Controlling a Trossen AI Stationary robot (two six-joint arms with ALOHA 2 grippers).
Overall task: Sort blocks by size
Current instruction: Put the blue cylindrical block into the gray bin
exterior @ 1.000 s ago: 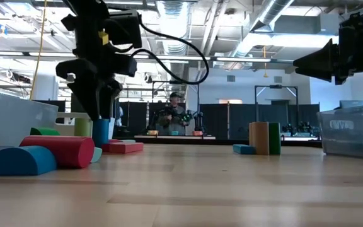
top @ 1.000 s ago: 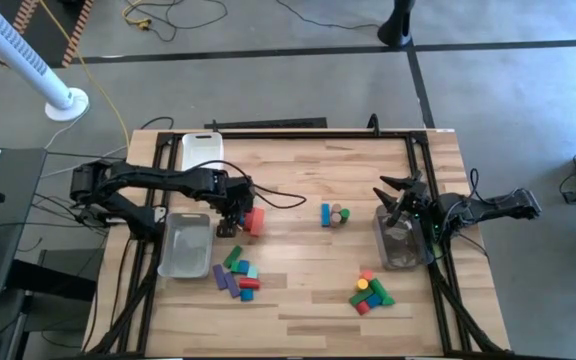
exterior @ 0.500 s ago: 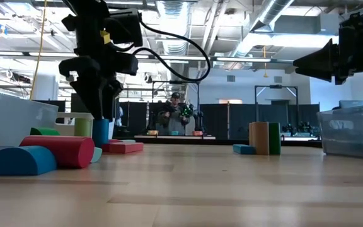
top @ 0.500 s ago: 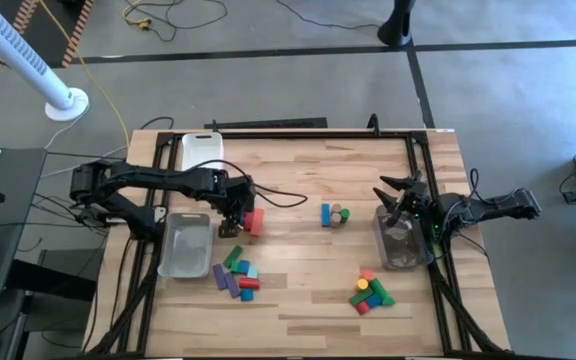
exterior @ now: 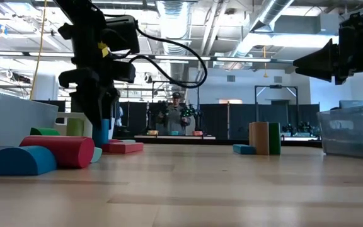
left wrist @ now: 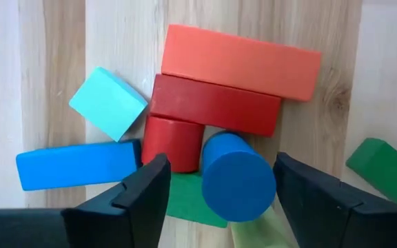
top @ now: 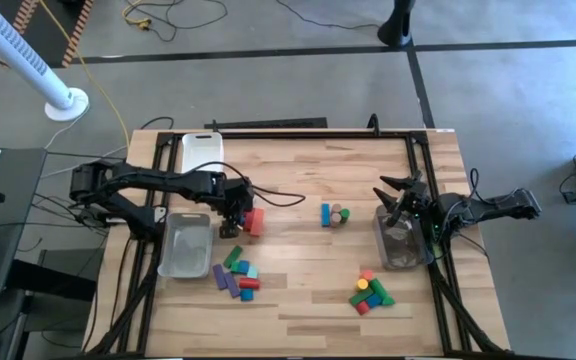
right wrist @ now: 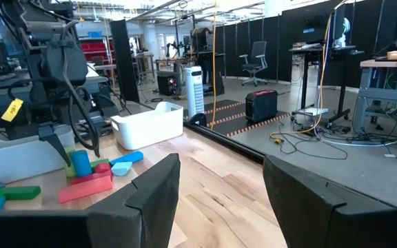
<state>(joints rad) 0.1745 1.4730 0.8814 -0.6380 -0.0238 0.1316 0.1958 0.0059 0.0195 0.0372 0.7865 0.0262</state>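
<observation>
**Left gripper over the red-and-blue block cluster; right arm parked above its bin**

We find the left gripper (top: 230,213) at centre-left of the high view, lowered onto a tight cluster of blocks just right of the clear plastic bin (top: 186,245) on the wooden worktop (top: 308,300). In the left wrist view its fingers (left wrist: 143,189) are spread, bracketing an upright blue cylinder (left wrist: 237,176) with a visible gap on each side; we see no contact, so we record the fingers as still closing. Touching the cylinder are a red cylinder (left wrist: 178,141) and a dark red bar (left wrist: 216,105), with a longer orange-red bar (left wrist: 240,60) lying against the dark red one. A teal cube (left wrist: 108,102) sits tilted beside them, a blue bar (left wrist: 78,164) lies flat next to the red cylinder, and a green flat block (left wrist: 195,200) lies under the cylinder's edge. In the low view the blue cylinder (exterior: 101,132) stands between the dark fingers.

Three other groups sit apart on the worktop: a mixed pile (top: 237,274) at lower left below the gripper, a small group of four at centre, and a heap (top: 370,291) at lower right.

The right gripper (top: 396,192) hangs at the right edge of the high view over a second clear bin (top: 398,243). Its fingers (right wrist: 150,189) are spread wide and carry nothing. A white tray (top: 200,150) rests at the upper left of the worktop.
</observation>
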